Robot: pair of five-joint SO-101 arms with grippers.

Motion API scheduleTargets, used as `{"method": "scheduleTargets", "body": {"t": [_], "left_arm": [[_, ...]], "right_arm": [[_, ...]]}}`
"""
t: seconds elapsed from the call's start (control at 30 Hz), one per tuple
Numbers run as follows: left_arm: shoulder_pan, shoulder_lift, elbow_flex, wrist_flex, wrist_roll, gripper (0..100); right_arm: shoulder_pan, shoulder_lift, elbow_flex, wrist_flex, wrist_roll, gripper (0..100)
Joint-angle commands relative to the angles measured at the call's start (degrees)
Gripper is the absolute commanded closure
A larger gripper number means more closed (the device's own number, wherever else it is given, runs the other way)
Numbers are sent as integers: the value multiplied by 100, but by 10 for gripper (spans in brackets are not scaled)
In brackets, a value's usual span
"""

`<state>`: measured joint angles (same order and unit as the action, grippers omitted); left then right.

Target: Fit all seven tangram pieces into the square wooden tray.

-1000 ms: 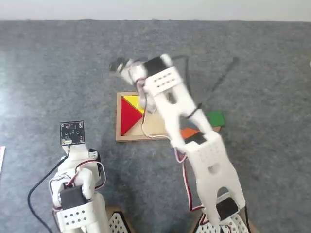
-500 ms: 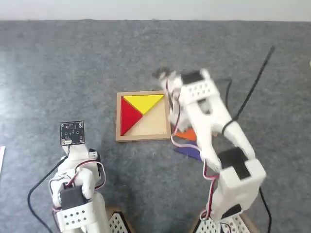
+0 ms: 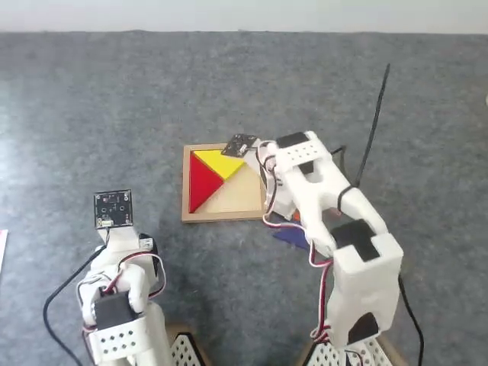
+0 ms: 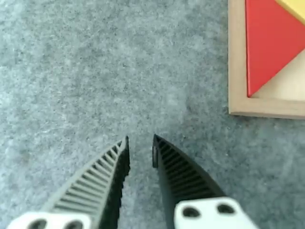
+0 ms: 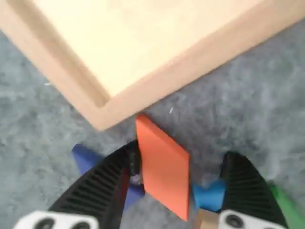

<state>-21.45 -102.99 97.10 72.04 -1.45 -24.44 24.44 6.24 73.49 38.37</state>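
With the fingers (image 5: pixel 97 188) of the right gripper (image 5: pixel 181 155) spread either side of the flat orange parallelogram piece (image 5: pixel 162 174), which lies on the grey desk (image 5: pixel 252 100) just outside a corner of the square wooden tray (image 5: pixel 200 59), close squarely on its 2 long edges before lifting.
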Motion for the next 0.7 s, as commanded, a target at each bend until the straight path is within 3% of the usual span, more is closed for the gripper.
{"method": "scheduleTargets", "body": {"t": [0.0,0.33,0.53,0.67], "left_arm": [[-35,-105,-66,18,-9,920],[-35,-105,-66,18,-9,920],[-35,-105,-66,18,-9,920],[-35,-105,-66,18,-9,920]], "right_arm": [[22,84,-237,277,35,735],[-4,-13,396,-22,-132,737],[-101,-549,545,-31,-325,899],[-84,-752,563,-31,-519,898]]}}
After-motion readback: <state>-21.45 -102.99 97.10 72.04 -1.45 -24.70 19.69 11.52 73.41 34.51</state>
